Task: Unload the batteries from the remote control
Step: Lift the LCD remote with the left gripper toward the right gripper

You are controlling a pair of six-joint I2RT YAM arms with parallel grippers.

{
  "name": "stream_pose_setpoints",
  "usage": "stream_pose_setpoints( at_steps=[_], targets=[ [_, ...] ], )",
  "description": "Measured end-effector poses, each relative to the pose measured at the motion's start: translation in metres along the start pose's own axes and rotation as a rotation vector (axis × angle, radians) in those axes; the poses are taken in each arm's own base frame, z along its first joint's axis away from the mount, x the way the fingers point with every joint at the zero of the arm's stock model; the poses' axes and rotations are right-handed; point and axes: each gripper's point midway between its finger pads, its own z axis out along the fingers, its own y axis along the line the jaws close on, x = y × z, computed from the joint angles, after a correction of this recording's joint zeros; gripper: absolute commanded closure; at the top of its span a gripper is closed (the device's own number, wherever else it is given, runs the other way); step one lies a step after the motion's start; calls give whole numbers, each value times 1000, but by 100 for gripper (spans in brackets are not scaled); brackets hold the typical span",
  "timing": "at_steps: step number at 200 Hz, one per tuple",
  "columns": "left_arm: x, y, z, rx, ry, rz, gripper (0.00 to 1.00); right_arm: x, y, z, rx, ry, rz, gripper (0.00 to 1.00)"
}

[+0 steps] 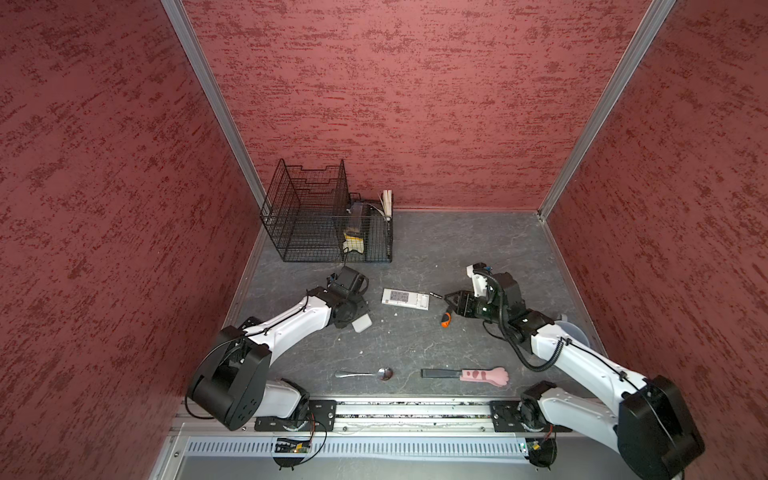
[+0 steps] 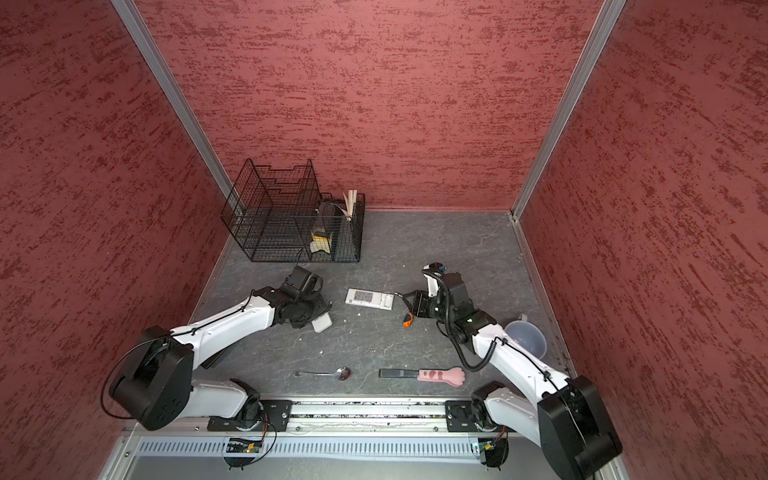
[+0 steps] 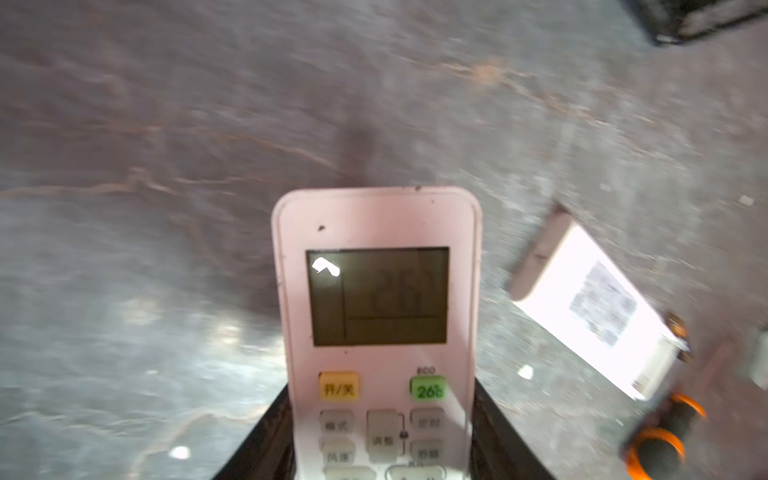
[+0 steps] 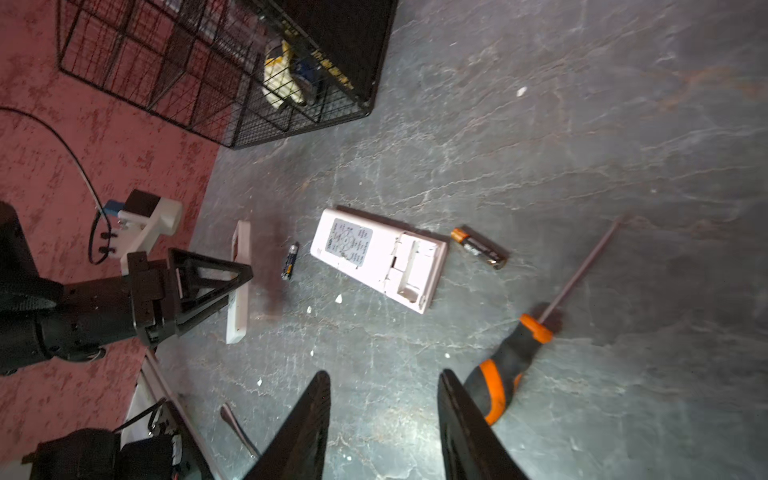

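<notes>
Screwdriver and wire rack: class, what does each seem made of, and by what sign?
Screwdriver: handle looks like matte black-and-orange rubbery plastic; the thin grey shaft is probably metal. Wire rack: thin black grid rods, likely coated metal wire.

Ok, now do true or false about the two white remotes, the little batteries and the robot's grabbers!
1. The left gripper grips the white remote with a grey screen. True.
2. The face-down white remote has batteries in its open compartment. False: the compartment looks empty, and two small black batteries lie on the grey table beside it.
3. The right gripper clutches the orange-and-black-handled screwdriver. False: its jaws are open and empty, and the screwdriver lies on the table.
4. A shiny metal spoon lies on the table. True.
</notes>
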Motion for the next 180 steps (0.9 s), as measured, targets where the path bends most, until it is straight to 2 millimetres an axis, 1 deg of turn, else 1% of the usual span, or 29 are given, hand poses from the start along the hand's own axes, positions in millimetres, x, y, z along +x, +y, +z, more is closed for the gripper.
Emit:
stream_pose_setpoints(
  at_steps=[19, 44, 62, 73, 94, 120, 152, 180],
  targets=[
    [4, -24, -5, 58, -2, 30, 70, 13, 17, 5, -34, 31, -34, 56],
    [3, -65, -15, 150, -21, 73, 70, 29, 38, 12, -80, 68, -62, 56],
    [2, -93, -19, 213, -36, 96, 71, 40, 48, 19, -103, 93, -69, 55],
    [4, -104, -18, 236, -36, 107, 71, 45, 52, 23, -107, 105, -73, 55],
    [11, -116, -11, 256, -20, 125, 71, 49, 60, 30, -118, 113, -73, 54],
    [21, -123, -6, 264, 3, 142, 71, 39, 68, 32, -129, 79, -70, 54],
    [26, -134, -10, 296, 14, 155, 71, 30, 71, 36, -128, 46, -66, 54],
    [26, -140, -13, 316, 11, 158, 71, 30, 68, 41, -116, 40, -67, 55]
  ],
)
